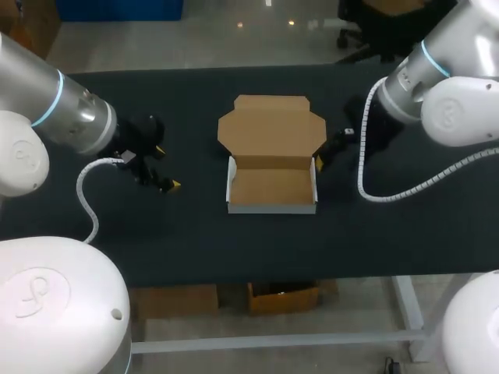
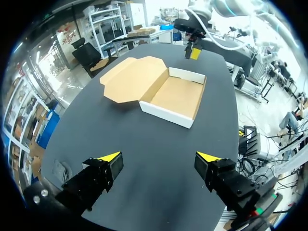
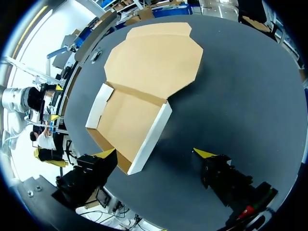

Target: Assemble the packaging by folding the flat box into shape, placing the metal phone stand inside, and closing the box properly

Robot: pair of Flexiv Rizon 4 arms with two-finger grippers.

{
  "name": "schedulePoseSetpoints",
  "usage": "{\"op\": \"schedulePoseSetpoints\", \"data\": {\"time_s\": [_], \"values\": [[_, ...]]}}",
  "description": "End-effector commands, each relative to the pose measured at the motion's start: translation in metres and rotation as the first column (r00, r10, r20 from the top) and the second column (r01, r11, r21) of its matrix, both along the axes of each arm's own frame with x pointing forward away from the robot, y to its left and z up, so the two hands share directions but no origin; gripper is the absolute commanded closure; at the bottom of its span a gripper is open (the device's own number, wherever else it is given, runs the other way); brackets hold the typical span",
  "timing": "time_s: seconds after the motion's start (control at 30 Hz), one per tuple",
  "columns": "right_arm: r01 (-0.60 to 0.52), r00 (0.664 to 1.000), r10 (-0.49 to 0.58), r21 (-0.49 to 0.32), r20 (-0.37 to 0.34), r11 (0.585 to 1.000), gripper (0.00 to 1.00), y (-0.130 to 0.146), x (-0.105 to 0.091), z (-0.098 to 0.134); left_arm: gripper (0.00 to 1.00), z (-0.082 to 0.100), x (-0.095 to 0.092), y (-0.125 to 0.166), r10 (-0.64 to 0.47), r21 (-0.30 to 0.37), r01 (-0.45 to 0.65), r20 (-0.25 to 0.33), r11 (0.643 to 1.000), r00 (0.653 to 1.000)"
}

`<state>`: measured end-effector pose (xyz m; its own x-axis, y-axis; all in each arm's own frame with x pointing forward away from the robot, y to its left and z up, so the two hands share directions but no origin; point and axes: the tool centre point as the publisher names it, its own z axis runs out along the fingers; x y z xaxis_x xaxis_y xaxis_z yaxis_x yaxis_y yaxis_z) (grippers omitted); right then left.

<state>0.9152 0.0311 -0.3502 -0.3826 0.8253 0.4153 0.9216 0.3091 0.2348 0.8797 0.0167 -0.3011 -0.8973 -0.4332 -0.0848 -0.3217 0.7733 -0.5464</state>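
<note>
The cardboard box (image 1: 272,187) stands mid-table as a shallow tray with white outer walls. Its brown lid (image 1: 271,128) lies open and flat behind it. The metal phone stand shows on the table in both wrist views. My left gripper (image 1: 166,167) hangs open to the left of the box, well apart from it. In the left wrist view the box (image 2: 175,96) sits ahead of the open left gripper (image 2: 159,158). My right gripper (image 1: 334,148) is open just off the box's right side. In the right wrist view a corner of the box (image 3: 130,120) lies close to one finger of the right gripper (image 3: 154,154), with nothing gripped.
The black tabletop (image 1: 374,241) runs wide on both sides of the box and in front of it. Across the box in the left wrist view, my right arm's gripper (image 2: 192,48) shows above the table.
</note>
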Motion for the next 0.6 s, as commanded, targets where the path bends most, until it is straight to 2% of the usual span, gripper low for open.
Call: {"op": "schedulePoseSetpoints", "data": {"time_s": [0.03, 0.27, 0.6], "values": [[0.005, 1.0, -0.005, 0.01, -0.012, 1.0, 0.0, -0.01, -0.002, 0.006, 0.0, -0.002, 0.004, -0.001, 0.005, 0.003, -0.005, -0.008, 1.0, 1.0], [0.004, 1.0, -0.003, 0.041, -0.024, 0.999, 0.0, -0.019, -0.004, 0.011, 0.0, -0.001, 0.005, 0.004, -0.01, -0.01, 0.009, -0.031, 1.0, 0.999], [-0.01, 1.0, 0.011, 0.051, -0.016, 0.999, 0.0, -0.026, -0.017, 0.021, 0.0, 0.004, 0.0, 0.011, -0.018, -0.021, 0.017, -0.021, 1.0, 1.0]]}}
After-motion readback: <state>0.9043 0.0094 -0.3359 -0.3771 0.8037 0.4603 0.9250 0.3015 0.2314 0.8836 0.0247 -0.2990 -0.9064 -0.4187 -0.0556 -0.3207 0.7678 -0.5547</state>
